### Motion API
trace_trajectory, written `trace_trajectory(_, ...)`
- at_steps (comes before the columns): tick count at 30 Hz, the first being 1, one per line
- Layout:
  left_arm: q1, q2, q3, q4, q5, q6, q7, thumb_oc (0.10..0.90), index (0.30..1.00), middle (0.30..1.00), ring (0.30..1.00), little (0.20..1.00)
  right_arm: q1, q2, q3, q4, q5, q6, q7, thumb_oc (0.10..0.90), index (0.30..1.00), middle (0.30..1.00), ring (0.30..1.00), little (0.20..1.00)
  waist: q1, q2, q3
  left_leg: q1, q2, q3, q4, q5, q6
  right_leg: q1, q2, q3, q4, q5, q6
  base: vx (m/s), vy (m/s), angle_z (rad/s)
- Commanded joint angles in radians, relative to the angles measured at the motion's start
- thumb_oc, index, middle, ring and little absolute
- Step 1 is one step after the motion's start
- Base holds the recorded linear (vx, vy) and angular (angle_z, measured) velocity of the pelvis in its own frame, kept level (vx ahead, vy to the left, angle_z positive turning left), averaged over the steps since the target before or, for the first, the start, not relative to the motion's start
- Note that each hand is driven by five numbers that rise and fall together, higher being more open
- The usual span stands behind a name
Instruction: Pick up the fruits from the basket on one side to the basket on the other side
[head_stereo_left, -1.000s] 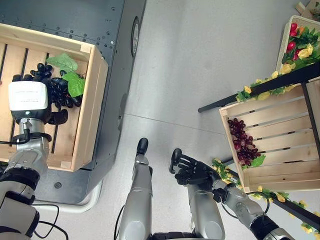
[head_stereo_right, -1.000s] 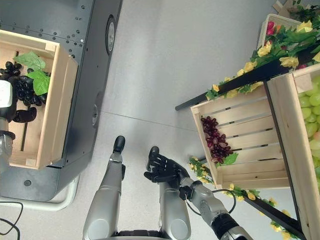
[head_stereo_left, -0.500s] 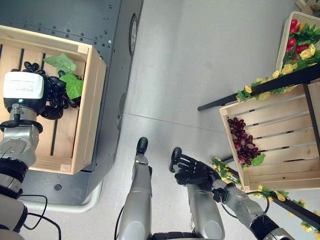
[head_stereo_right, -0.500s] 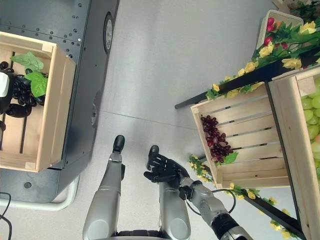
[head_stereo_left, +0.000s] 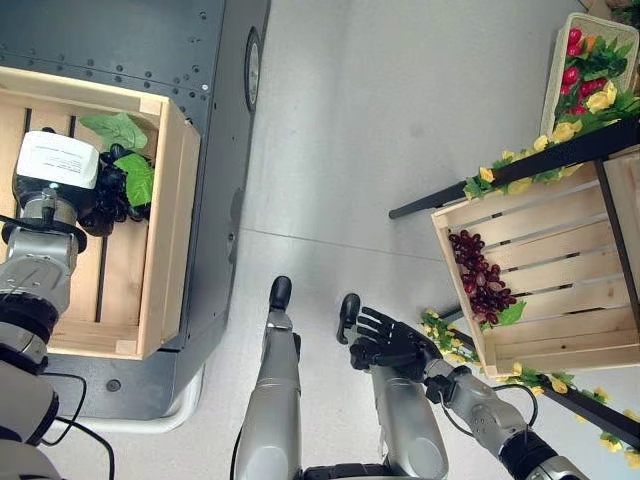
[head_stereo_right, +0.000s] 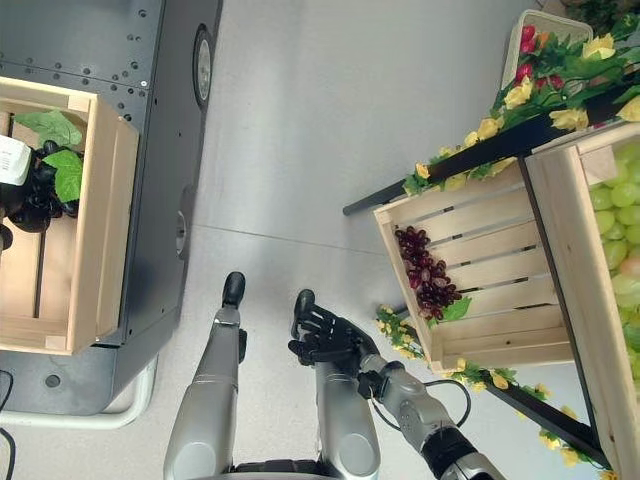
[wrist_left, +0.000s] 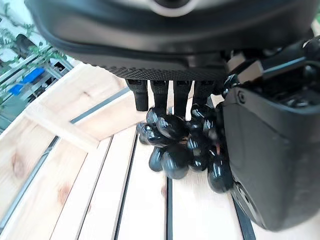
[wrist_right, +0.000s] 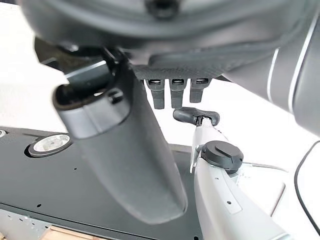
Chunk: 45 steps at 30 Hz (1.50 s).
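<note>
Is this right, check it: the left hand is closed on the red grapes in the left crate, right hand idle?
Not quite: the left hand is still open around black grapes, as the left wrist view shows. The red grapes lie in the right crate. The right hand is idle.

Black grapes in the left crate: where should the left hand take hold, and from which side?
Grip the black grapes round the middle of the bunch, coming from above, since the crate walls block the sides. The bunch lies flat on the slats, leaves at its far end. The left hand is already over it, fingers and thumb either side of the bunch.
</note>
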Motion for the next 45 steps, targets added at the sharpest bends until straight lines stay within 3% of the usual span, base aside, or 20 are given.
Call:
trace_trajectory(1,-0.006,-0.015,0.038,0.044,0.029,0.029,-0.008,0.400,0.300,0.300,0.300,0.300,0.064,-0.030,0.006,-0.071,0.050,-0.045,-0.009,0.800,0.900,0.900,0.900,0.900,-0.004,0.031,-0.007,0.037,-0.066,0.117,-0.028,-0.044,0.092,0.049,0.046,-0.012,-0.015,0.034,-0.003,0.00,0.008,-0.08)
trace_trajectory(15,-0.005,0.009,0.052,0.065,0.044,-0.001,0.033,0.400,0.300,0.300,0.300,0.300,0.057,-0.034,0.025,-0.092,0.004,-0.077,-0.010,0.800,0.900,0.900,0.900,0.900,0.006,0.037,-0.007,0.103,-0.064,0.114,-0.057,-0.050,0.100,0.098,0.041,-0.015,-0.029,0.027,0.000,0.00,-0.023,-0.01)
trace_trajectory(25,0.075,0.065,0.137,0.025,0.077,-0.022,0.053,0.400,0.300,0.300,0.300,0.300,0.052,-0.018,0.000,-0.090,-0.003,-0.077,-0.018,0.800,0.900,0.900,0.900,0.900,0.032,0.073,-0.007,0.314,-0.079,0.091,-0.138,-0.051,0.091,0.310,0.040,-0.015,-0.112,0.007,0.000,0.01,-0.098,0.01)
trace_trajectory(34,0.211,0.134,0.238,-0.121,0.127,-0.054,0.015,0.400,0.300,0.300,0.300,0.300,0.070,-0.034,0.002,-0.157,-0.027,-0.106,-0.051,0.800,0.900,0.900,0.900,0.900,0.055,0.119,-0.135,0.473,-0.099,0.044,-0.231,-0.046,0.079,0.489,0.042,-0.030,-0.228,-0.006,-0.006,0.08,-0.101,0.03)
trace_trajectory(40,0.312,0.168,0.300,-0.261,0.132,-0.051,-0.041,0.400,0.300,0.300,0.300,0.300,0.056,-0.055,-0.005,-0.230,-0.042,-0.148,-0.079,0.800,0.900,0.900,0.900,0.900,0.073,0.146,-0.193,0.518,-0.102,0.018,-0.271,-0.022,0.069,0.559,0.044,-0.031,-0.290,0.014,-0.006,0.04,-0.060,0.06)
trace_trajectory(45,0.423,0.205,0.362,-0.387,0.154,-0.099,-0.067,0.400,0.300,0.300,0.300,0.300,0.023,-0.085,0.002,-0.321,-0.065,-0.173,-0.078,0.800,0.900,0.900,0.900,0.900,0.096,0.160,-0.255,0.555,-0.102,-0.024,-0.352,0.024,0.058,0.609,0.042,-0.027,-0.361,0.046,0.000,0.03,-0.044,0.11)
